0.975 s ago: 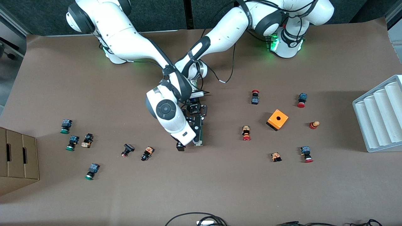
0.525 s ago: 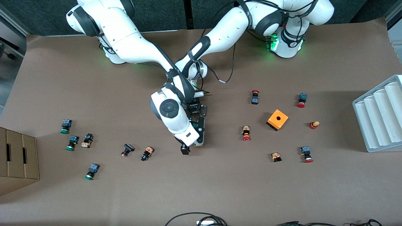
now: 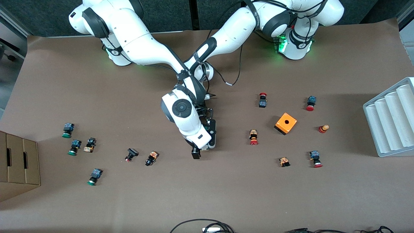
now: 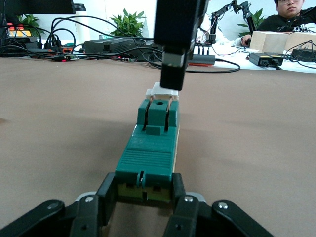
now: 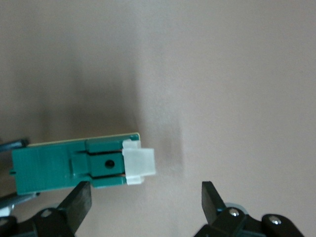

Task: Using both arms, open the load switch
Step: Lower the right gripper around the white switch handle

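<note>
The load switch (image 3: 212, 137) lies mid-table, a narrow dark-green block (image 4: 150, 148) with a white sliding piece (image 4: 162, 91) at its end nearer the front camera. My left gripper (image 4: 143, 190) is shut on the switch's end away from the white piece, one finger on each side. My right gripper (image 3: 198, 150) hangs open over the white end. In the right wrist view the white piece (image 5: 139, 165) sits just outside the gap between the spread fingers (image 5: 79, 200). One right finger shows black above the white piece in the left wrist view.
An orange cube box (image 3: 286, 123) stands toward the left arm's end, with red-capped push buttons (image 3: 253, 137) around it. Green-capped buttons (image 3: 74, 147) lie toward the right arm's end, by a cardboard box (image 3: 17, 165). A white ribbed tray (image 3: 391, 119) sits at the table edge.
My right gripper has shifted toward the left arm's end of the table, coming over the switch's white end. The switch's white end has not moved. The left gripper stays shut.
</note>
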`<act>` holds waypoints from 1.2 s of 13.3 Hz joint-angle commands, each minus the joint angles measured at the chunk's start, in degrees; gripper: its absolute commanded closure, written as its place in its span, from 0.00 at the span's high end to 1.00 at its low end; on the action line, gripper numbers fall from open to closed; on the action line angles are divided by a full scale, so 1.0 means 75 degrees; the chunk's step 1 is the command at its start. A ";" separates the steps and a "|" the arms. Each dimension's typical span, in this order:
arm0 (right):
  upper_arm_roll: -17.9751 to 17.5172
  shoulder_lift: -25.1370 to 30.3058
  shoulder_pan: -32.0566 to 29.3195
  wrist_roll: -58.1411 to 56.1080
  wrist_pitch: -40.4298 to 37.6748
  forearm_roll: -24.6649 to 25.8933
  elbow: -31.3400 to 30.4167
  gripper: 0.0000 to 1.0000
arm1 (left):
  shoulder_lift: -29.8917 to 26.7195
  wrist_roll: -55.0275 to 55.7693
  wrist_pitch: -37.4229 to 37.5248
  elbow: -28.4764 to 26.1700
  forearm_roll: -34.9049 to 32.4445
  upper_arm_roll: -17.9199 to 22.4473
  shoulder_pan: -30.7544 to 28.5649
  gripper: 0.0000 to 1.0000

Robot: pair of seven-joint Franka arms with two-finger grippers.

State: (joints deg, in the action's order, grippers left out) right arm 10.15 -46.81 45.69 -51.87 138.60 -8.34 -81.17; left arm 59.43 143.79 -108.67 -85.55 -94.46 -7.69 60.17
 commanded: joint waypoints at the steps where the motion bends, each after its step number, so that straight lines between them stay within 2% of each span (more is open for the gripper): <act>1: 0.0158 -0.0391 0.0282 0.0364 0.0106 -0.0141 0.0416 1.00 | 0.0045 0.0317 -0.0148 -0.0149 0.0078 0.0018 -0.0030 0.32; 16: 0.0217 -0.0603 0.0341 0.0459 0.0176 -0.0141 0.0440 0.98 | 0.0022 0.0305 -0.0160 -0.0149 0.0067 0.0018 -0.0030 0.32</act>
State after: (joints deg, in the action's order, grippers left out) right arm 11.19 -49.82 47.91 -48.62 139.33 -8.34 -79.59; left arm 59.43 143.81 -108.67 -85.55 -94.46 -7.69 60.17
